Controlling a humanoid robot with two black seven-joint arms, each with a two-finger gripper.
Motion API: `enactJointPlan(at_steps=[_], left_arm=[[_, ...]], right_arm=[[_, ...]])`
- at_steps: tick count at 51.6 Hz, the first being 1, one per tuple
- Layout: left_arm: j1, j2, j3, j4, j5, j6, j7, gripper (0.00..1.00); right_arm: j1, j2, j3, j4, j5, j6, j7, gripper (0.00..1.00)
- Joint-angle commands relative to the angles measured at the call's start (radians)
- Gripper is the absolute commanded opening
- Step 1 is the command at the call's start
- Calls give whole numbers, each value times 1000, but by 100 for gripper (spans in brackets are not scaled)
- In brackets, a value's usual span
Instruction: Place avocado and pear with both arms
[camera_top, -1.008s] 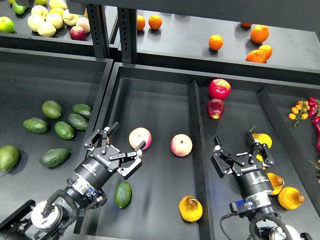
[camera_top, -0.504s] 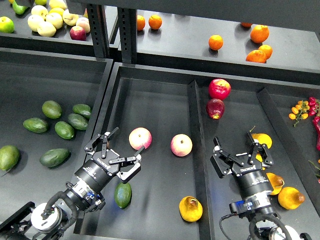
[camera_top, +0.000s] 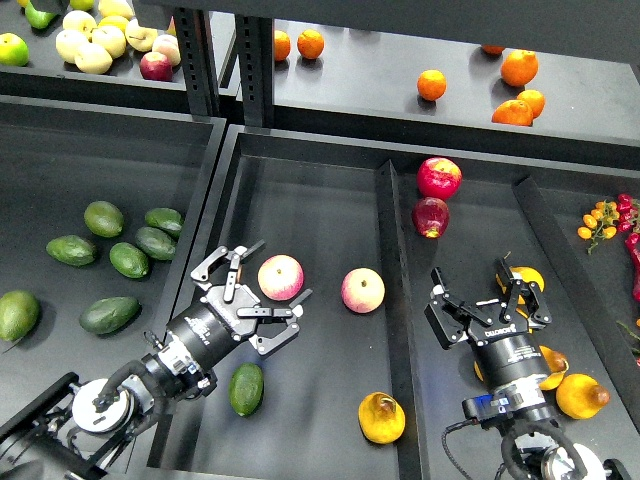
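Observation:
The avocado (camera_top: 246, 389), glossy dark green, lies in the middle tray near its front left corner. The pear (camera_top: 380, 417), yellow-orange with a brown patch at the stem end, lies at the front of the same tray by the divider. My left gripper (camera_top: 268, 282) is open and empty, above the avocado and close to a pink-yellow apple (camera_top: 280, 277). My right gripper (camera_top: 482, 298) is open and empty over the right tray, in front of several yellow-orange pears (camera_top: 583, 396).
A second apple (camera_top: 363, 290) lies mid-tray. Two red fruits (camera_top: 438, 178) sit in the right tray's far end. Several avocados (camera_top: 128, 260) lie in the left tray. A divider wall (camera_top: 392, 250) splits the trays. Oranges (camera_top: 518, 68) sit on the back shelf.
My left gripper has moved right and slightly up, now beside the pink-yellow apple. My right gripper has shifted slightly right and up. No fruit has moved.

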Motion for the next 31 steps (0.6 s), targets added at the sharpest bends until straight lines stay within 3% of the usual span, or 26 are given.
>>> enactJointPlan(at_steps=[1, 9, 16, 17, 31], left_arm=[[-111, 59, 70, 20, 69, 0, 24, 99], [-222, 192, 225, 13, 90, 0, 24, 99], [-391, 327, 413, 16, 90, 0, 24, 99], [-473, 366, 511, 14, 89, 0, 24, 99], [-740, 472, 869, 2, 122, 0, 24, 99]], right_arm=[[83, 0, 53, -9, 0, -100, 0, 100], [150, 0, 93, -31, -2, -179, -2, 100], [225, 0, 122, -83, -2, -218, -2, 100], [254, 0, 134, -98, -2, -252, -3, 100], [336, 0, 154, -100, 31, -335, -18, 100]])
